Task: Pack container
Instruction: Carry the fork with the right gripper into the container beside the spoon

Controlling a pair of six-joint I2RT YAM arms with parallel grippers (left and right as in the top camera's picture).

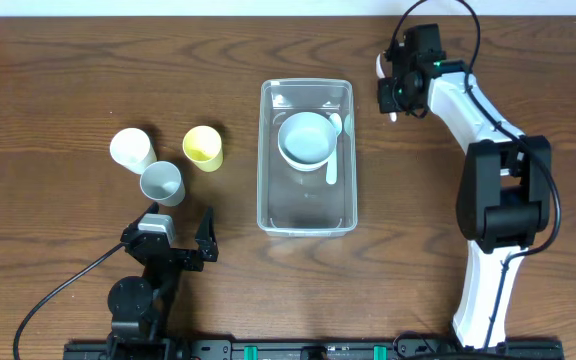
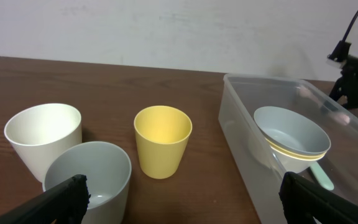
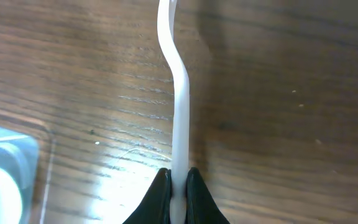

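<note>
The clear container (image 1: 308, 227) lies mid-table and holds stacked pale bowls (image 1: 305, 138) and a light green spoon (image 1: 332, 160). In the left wrist view the container (image 2: 241, 143) is at the right, with the bowls (image 2: 291, 130) inside. My right gripper (image 1: 398, 92) is past the container's far right corner, shut on a white utensil handle (image 3: 179, 93); its jaws (image 3: 178, 180) pinch it above the wood. My left gripper (image 1: 180, 222) is open and empty, just in front of the cups (image 2: 182, 199).
A white cup (image 1: 131, 149), a grey cup (image 1: 162, 183) and a yellow cup (image 1: 203, 147) stand upright left of the container. They also show in the left wrist view: white (image 2: 42, 140), grey (image 2: 92, 177), yellow (image 2: 161, 140). A container corner (image 3: 11, 168) is at the lower left in the right wrist view.
</note>
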